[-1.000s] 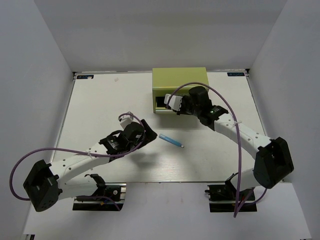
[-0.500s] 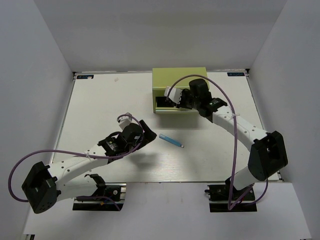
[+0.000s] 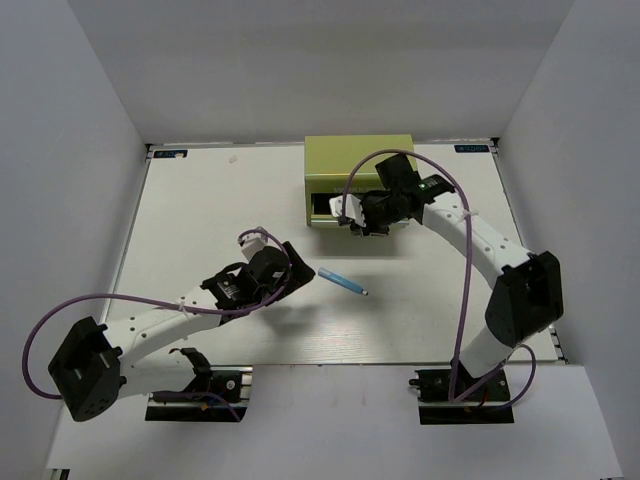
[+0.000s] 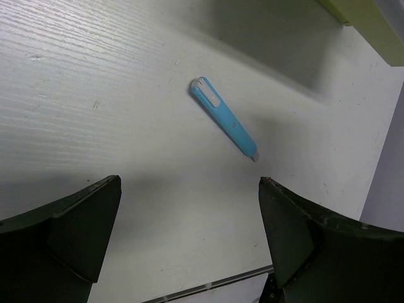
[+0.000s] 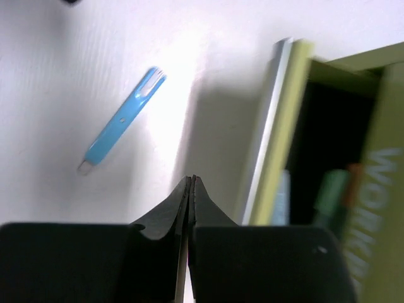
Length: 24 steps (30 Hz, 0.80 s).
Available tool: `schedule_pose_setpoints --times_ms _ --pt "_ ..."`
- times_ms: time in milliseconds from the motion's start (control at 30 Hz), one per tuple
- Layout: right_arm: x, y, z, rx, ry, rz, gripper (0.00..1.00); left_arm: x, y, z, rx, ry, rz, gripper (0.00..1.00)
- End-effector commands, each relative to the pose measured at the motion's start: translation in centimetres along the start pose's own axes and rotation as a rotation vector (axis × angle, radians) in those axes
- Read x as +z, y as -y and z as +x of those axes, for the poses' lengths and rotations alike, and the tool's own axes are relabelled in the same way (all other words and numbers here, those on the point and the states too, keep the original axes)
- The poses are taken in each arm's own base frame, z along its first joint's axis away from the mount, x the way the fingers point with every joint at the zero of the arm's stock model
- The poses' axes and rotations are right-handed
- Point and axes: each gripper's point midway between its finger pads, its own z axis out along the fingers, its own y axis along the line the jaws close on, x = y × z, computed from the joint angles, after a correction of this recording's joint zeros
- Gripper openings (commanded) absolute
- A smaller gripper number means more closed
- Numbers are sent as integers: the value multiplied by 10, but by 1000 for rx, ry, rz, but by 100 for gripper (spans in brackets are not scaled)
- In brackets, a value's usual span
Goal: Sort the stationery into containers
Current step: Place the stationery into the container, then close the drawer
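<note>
Left fingers [image 4: 63, 233] spread, low near blue pen [image 4: 224, 120]; right fingers [image 5: 158, 224] clenched, arm stretched to tool chest [image 3: 360, 160]

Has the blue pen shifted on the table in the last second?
No. The blue pen lies at the same spot and the same angle, just as far in front of the olive-green tool chest as before.

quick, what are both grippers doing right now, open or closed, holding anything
Left gripper: open, empty, blue pen lies ahead of it.
Right gripper: shut on nothing, next to the open drawer.
</note>
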Motion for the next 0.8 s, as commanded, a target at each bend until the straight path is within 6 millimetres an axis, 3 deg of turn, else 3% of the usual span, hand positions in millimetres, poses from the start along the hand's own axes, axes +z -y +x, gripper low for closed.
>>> schedule_pose_setpoints --times_ms 0,100,167,200,233,267,400,600,633,767 --pt "9 -25 15 58 -30 -131 0 -3 16 -7 -14 14 43 100" --pt "20 6 27 56 -70 13 0 -3 16 -7 -14 14 43 100" --pt "23 12 45 73 -143 60 0 -1 17 -5 -13 5 45 100" --pt "29 28 48 79 -141 119 0 -1 19 -6 -16 9 53 100" --pt "30 33 50 108 -149 146 0 -1 22 -5 -5 1 58 100" --pt "26 54 55 133 -174 247 0 -1 25 -5 1 -3 71 100" --pt "22 81 66 144 -222 385 0 3 35 0 10 -29 106 100" --pt "18 110 84 160 -301 505 0 6 59 -2 12 -31 204 100" --pt "19 112 85 162 -304 511 0 6 65 -10 -2 -13 222 100" --pt "13 125 95 166 -353 569 0 22 71 -15 -20 -19 233 100"
